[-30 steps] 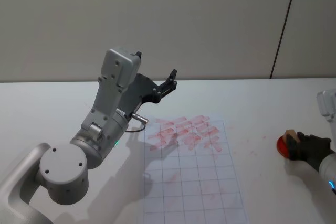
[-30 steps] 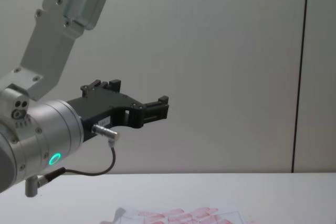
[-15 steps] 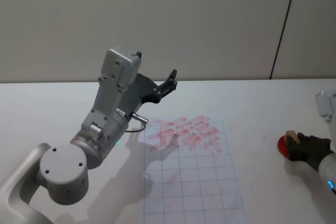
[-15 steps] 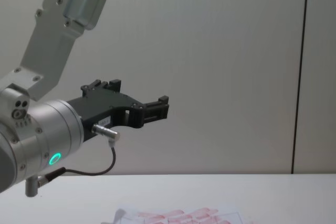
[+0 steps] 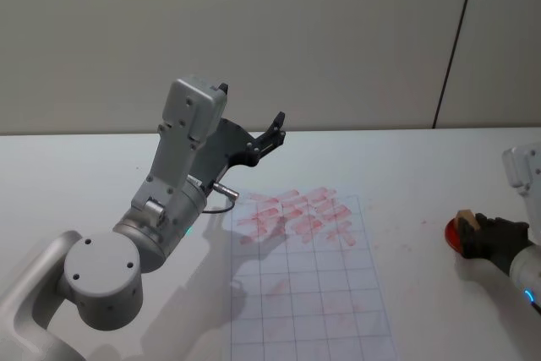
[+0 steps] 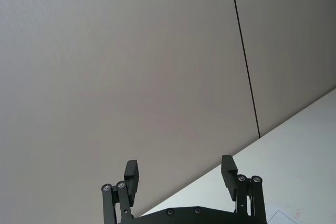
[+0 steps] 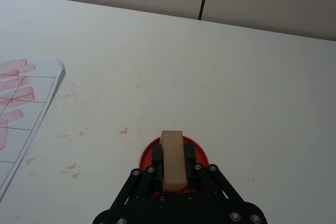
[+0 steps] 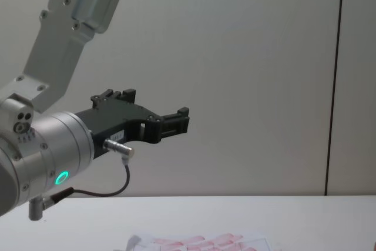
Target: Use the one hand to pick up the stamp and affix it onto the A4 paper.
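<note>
The stamp (image 7: 172, 160), a light-brown wooden block, stands upright between the black jaws of my right gripper (image 7: 173, 157), which is shut on it. It sits over a round red ink pad (image 7: 146, 154); I cannot tell whether it touches the pad. In the head view the stamp (image 5: 465, 218) and right gripper (image 5: 475, 233) are at the table's far right, apart from the A4 paper (image 5: 314, 293). The paper lies in the middle and bears rows of red-pink marks along its far part. My left gripper (image 5: 277, 124) is parked high over the table's left, open and holding nothing.
The ink pad (image 5: 451, 237) lies on the white table to the right of the paper. Red smudges dot the table between the paper's edge (image 7: 31, 124) and the pad. The raised left arm (image 8: 53, 145) hangs over the sheet's far left corner.
The right arm has shifted slightly at the table's right edge, with the stamp still in its jaws over the pad. The left arm has not moved.
</note>
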Robot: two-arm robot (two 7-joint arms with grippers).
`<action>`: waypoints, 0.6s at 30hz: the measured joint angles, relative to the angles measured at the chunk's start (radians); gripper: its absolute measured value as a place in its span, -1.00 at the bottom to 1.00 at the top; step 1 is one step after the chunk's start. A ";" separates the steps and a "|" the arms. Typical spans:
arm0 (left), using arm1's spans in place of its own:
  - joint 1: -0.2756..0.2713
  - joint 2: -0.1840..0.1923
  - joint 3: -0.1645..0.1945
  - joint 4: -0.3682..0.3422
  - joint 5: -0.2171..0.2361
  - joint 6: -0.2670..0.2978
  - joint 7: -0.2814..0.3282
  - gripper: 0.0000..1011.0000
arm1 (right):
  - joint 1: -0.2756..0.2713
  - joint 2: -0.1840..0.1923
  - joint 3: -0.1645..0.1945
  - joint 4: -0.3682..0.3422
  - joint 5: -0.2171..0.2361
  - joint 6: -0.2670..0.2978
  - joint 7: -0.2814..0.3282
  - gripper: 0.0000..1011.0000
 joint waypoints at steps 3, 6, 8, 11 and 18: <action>0.000 0.000 0.000 0.000 0.000 0.000 0.000 0.98 | -0.001 0.000 0.000 -0.003 -0.005 -0.004 0.004 -0.55; 0.000 0.000 0.000 0.000 0.000 0.000 0.000 0.98 | -0.001 0.001 -0.001 -0.019 -0.009 -0.009 0.010 -0.55; 0.000 0.000 0.000 0.000 0.000 0.000 0.000 0.98 | -0.001 0.002 0.000 -0.031 -0.011 -0.011 0.012 -0.55; 0.000 0.000 0.000 0.000 0.000 0.000 0.000 0.98 | 0.001 0.004 0.003 -0.058 -0.016 -0.018 0.016 -0.55; 0.000 0.000 0.000 0.000 0.000 0.000 0.000 0.98 | 0.011 0.007 0.005 -0.134 -0.034 -0.023 0.039 -0.55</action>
